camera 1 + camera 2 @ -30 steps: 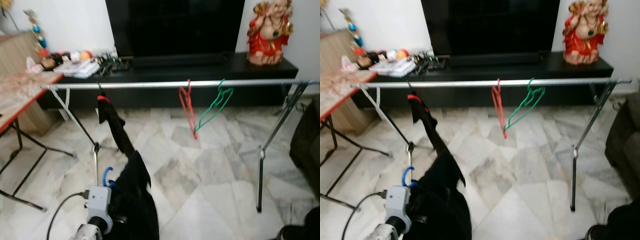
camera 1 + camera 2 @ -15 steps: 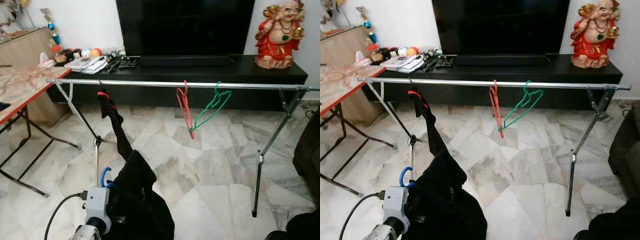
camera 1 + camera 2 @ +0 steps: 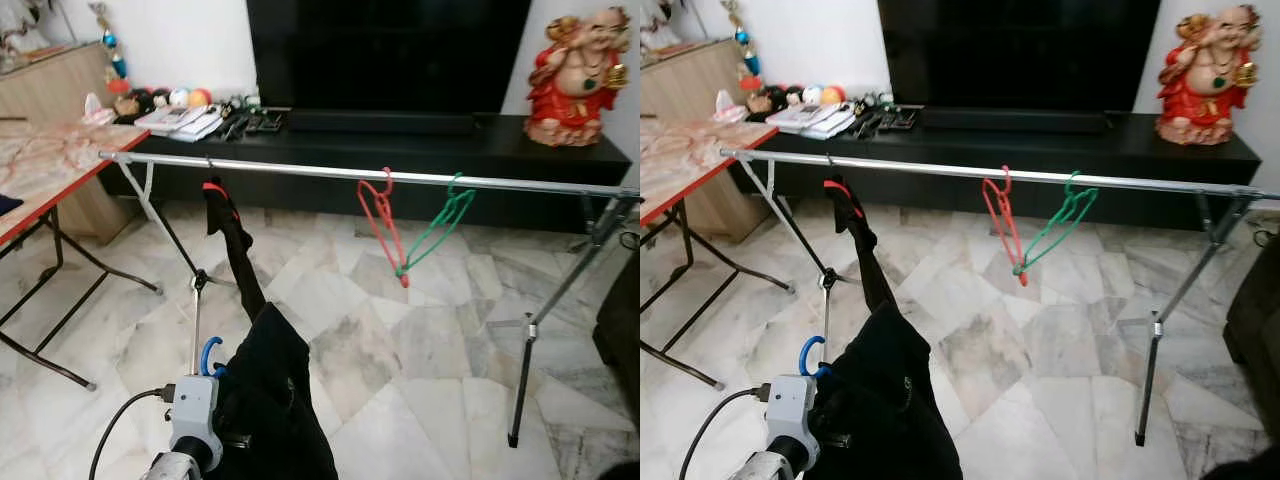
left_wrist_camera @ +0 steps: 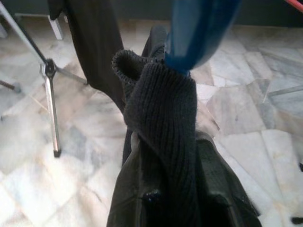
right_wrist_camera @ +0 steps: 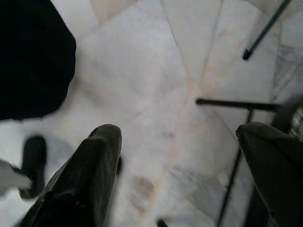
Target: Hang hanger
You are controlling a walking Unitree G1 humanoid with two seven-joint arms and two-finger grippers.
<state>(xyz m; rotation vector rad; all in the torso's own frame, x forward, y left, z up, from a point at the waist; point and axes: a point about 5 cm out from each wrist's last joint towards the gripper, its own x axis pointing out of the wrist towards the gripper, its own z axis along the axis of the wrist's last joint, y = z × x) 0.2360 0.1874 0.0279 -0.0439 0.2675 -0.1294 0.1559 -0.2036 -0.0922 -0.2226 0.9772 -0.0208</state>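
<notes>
My left gripper (image 4: 177,203) is shut on a blue hanger (image 3: 210,352) that carries a black knitted garment (image 3: 272,395). The cloth drapes over the fingers, and the blue hook (image 4: 199,28) sticks up out of the collar. It is held low, in front of the left part of the silver clothes rail (image 3: 400,177). On the rail hang a black garment on a dark hanger (image 3: 228,235), an empty red hanger (image 3: 385,225) and an empty green hanger (image 3: 437,222). My right gripper (image 5: 182,135) is open over the marble floor.
A folding table (image 3: 40,170) stands at the left. Behind the rail is a black TV console (image 3: 420,145) with clutter and a red statue (image 3: 580,75). The rack's legs (image 3: 522,370) splay out on the floor. A dark sofa edge (image 3: 622,330) is at the right.
The whole picture has shifted as the camera moved, so the rack now sits a little lower and further right. The left gripper still holds the blue hanger and garment.
</notes>
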